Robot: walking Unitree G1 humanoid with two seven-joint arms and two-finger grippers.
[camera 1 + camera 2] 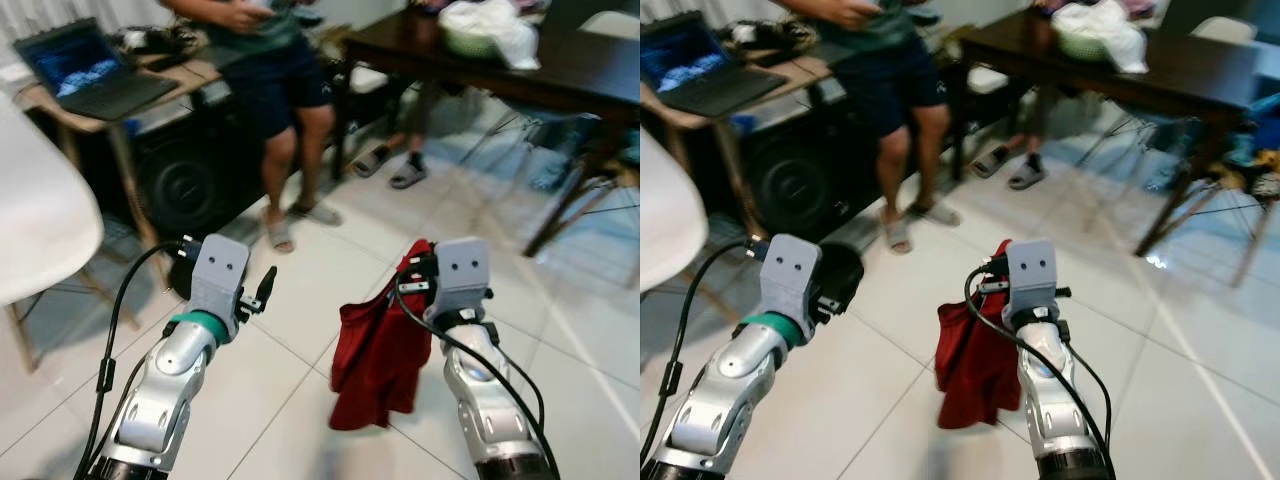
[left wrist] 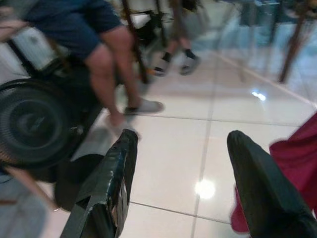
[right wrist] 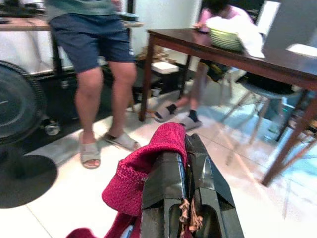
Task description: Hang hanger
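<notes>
A red garment (image 1: 378, 350) hangs below my right gripper (image 1: 414, 262), which is shut on its top edge; in the right wrist view the red cloth (image 3: 148, 163) is draped over the closed black fingers (image 3: 171, 183). No hanger frame can be made out under the cloth. My left gripper (image 1: 262, 288) is held out at the same height to the left, open and holding nothing; its two black fingers (image 2: 111, 178) stand well apart over the tiled floor.
A person in dark shorts and sandals (image 1: 285, 110) stands ahead by a desk with a laptop (image 1: 85, 70). A black fan (image 1: 180, 185) sits under the desk. A dark wooden table (image 1: 520, 60) is at the right, with another person's feet (image 1: 395, 168) beneath. A white chair (image 1: 40, 210) is at the left.
</notes>
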